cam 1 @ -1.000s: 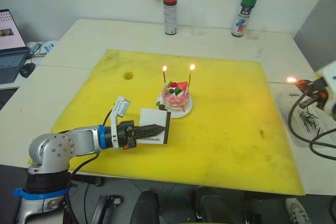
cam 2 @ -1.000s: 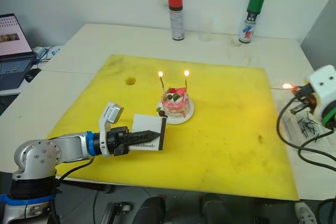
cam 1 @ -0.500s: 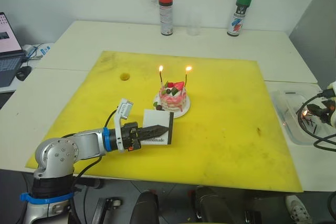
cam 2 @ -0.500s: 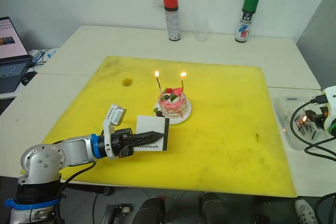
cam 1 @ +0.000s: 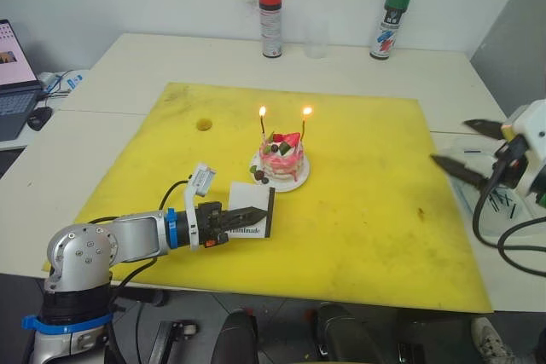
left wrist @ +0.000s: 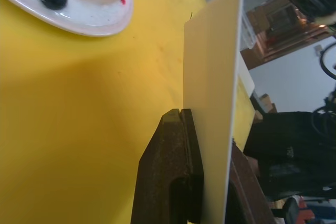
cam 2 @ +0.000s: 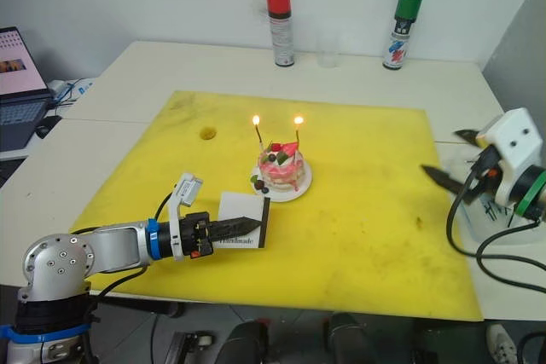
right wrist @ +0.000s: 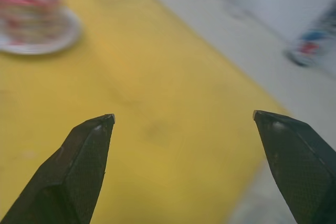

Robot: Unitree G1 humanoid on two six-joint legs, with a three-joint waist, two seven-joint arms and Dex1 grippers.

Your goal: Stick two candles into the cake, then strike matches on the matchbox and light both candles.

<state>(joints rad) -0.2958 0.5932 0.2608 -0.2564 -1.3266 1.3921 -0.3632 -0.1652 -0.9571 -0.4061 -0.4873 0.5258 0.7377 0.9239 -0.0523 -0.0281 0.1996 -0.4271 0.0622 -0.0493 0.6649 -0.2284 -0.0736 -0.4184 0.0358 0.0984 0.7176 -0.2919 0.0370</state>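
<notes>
Both candles are lit on the cake; the matchbox is held upright beside it.

The cake (cam 1: 282, 158) is seated on its small white plate (cam 1: 299, 178) near the middle of the yellow mat (cam 1: 367, 210), and two candles (cam 1: 304, 123) are planted in its top, each carrying a flame. Just in front of the cake, toward the robot's left, the matchbox (cam 1: 252, 210) is pinched on edge between the closed fingers of the left gripper (cam 1: 241, 216) (the black strip faces right). Well to the right of the cake, over the mat's right edge, the right gripper (cam 1: 467, 147) is spread wide with nothing between its fingers. Far behind the cake, a red-capped can (cam 1: 270, 4) and a green-capped can (cam 1: 391, 8) are stood on the table (cam 1: 128, 57).
</notes>
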